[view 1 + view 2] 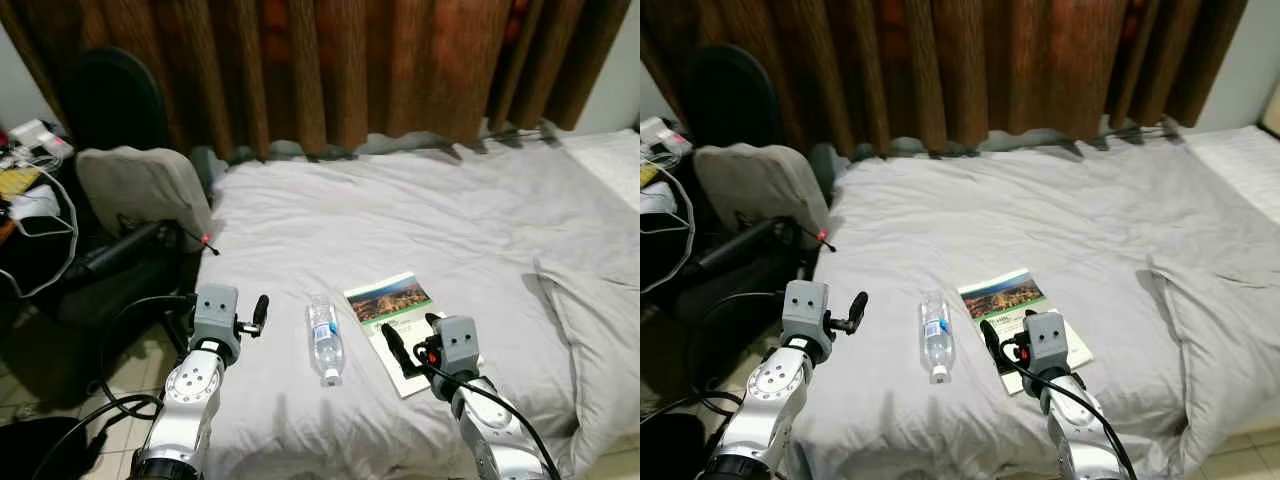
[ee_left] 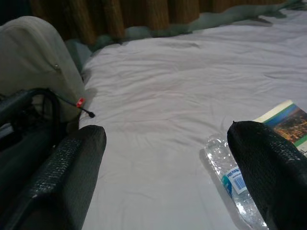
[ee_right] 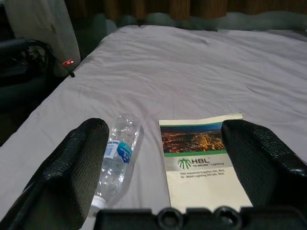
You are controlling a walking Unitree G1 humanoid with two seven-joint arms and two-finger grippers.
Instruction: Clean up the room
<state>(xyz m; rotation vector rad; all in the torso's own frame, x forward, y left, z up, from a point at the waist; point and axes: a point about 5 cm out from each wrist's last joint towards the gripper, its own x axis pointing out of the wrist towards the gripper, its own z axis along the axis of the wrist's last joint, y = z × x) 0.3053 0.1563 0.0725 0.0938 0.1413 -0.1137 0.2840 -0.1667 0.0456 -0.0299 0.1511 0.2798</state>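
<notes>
Approach stage, nothing grasped: clear crushed plastic bottle [image 1: 324,340] lies on grey bedsheet [image 1: 400,220]. Right gripper [image 3: 165,163], fingers apart, hovers at its four o'clock; left gripper [image 2: 168,167], spread, at nine. Next: straddle and pinch.

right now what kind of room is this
Most likely a bedroom: a wide bed with a grey sheet, brown curtains behind it and a chair beside it.

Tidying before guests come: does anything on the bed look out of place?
Yes. A clear plastic bottle lies on its side on the grey bedsheet, and a booklet lies flat beside it, apart from it. Both grippers, left and right, are open over the near edge, holding nothing.
</notes>
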